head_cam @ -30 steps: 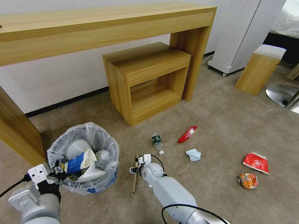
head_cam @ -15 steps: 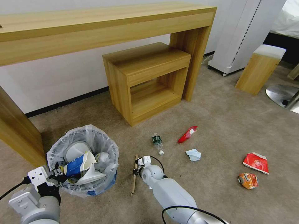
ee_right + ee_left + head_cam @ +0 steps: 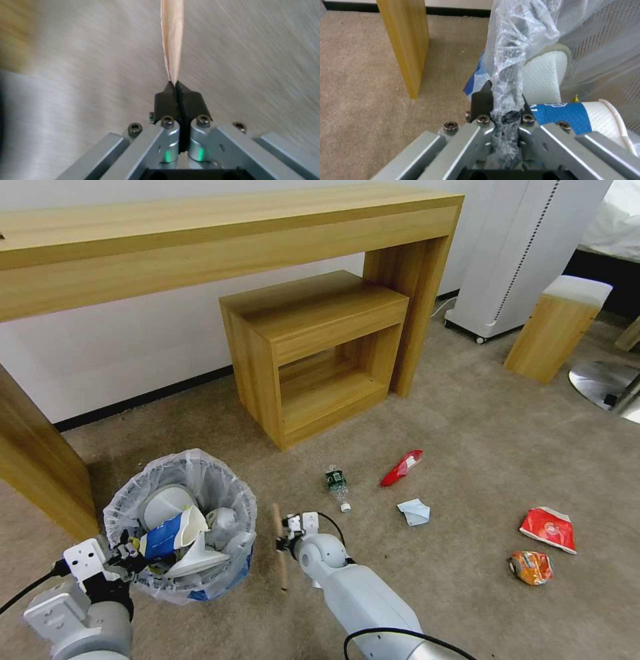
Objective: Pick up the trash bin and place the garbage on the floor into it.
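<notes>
The trash bin, lined with a crinkly white bag, stands on the floor at lower left and holds slippers and a blue-white carton. My left gripper is shut on its near rim; the left wrist view shows the fingers pinching the bag beside a white slipper. My right gripper is shut on the wooden stick, held just right of the bin; the stick juts out from the closed gripper. A small bottle, red packet, crumpled paper, red snack packet and orange packet lie on the carpet.
A long wooden desk spans the back, its leg close to the bin's left. A small wooden cabinet sits under it. At right are a white appliance, a wooden stool and a metal chair base.
My right gripper has lifted the wooden stick off the carpet and carried it left toward the bin. The left gripper and bin shifted slightly.
</notes>
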Controlling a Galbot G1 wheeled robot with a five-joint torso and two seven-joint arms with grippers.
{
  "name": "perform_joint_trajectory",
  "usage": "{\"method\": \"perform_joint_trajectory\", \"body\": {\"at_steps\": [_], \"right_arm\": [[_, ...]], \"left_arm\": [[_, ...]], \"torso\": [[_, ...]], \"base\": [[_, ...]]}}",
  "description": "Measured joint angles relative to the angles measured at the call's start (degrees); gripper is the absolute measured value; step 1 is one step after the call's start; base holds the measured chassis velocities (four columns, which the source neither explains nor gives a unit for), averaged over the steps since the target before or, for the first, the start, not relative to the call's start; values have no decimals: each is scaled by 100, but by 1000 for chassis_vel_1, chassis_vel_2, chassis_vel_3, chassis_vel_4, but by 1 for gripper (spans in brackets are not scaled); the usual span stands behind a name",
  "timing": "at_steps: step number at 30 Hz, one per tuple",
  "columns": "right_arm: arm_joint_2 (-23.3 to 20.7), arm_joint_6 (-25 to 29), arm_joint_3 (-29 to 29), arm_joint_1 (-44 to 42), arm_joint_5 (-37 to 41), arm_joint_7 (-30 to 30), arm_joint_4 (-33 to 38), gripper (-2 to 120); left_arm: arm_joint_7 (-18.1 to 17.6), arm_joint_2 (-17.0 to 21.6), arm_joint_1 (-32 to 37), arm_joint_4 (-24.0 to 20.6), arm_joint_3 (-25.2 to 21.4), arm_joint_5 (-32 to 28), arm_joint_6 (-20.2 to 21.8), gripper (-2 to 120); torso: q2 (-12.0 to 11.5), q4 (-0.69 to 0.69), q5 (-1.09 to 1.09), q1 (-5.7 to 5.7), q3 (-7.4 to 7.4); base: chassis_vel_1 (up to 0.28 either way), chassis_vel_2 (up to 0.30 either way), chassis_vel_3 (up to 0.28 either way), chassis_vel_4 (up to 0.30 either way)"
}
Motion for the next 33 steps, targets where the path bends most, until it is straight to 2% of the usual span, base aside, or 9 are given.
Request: {"method": "perform_joint_trajectory", "body": {"at_steps": [1,8,12,18,22,25,26,29,33], "right_arm": [[0,0,0,0,0,0,0,0],[-1232,323,255,-618,107,-119,2270,0],[-1643,330,495,-895,96,-119,3164,0],[-2007,589,817,-1170,-57,-453,3906,0],[-2172,1629,1065,-1213,-259,-1630,4189,0],[-2151,2748,1047,-1039,-207,-2869,4171,0],[-2151,2748,1047,-1039,-207,-2869,4171,0],[-2042,3338,856,-807,-213,-3776,4011,0],[-1975,3480,606,-629,-563,-4194,3708,0]], "left_arm": [[0,0,0,0,0,0,0,1],[-18,8,-196,0,7,-124,-31,1],[-27,22,-316,63,16,-143,-41,1],[-36,45,-422,261,71,-171,-41,1],[-52,70,-378,434,243,-94,-39,1],[-51,88,-266,551,487,106,-101,1],[-51,88,-266,551,487,106,-101,1],[-40,66,-151,554,796,255,-144,1],[-25,38,-72,485,985,389,-168,1]], "torso": [[0,0,0,0,0],[0,-5,-2,0,0],[0,-3,-1,0,0],[0,-4,0,0,0],[0,-3,-1,0,0],[0,-2,-2,0,0],[0,-2,-2,0,0],[0,-2,-2,0,0],[0,-2,-2,0,0]], "base": [[0,0,0,0],[0,0,0,0],[0,0,0,0],[0,0,0,0],[0,0,0,0],[0,0,0,0],[0,0,0,0],[0,0,0,0],[0,0,0,0]]}}
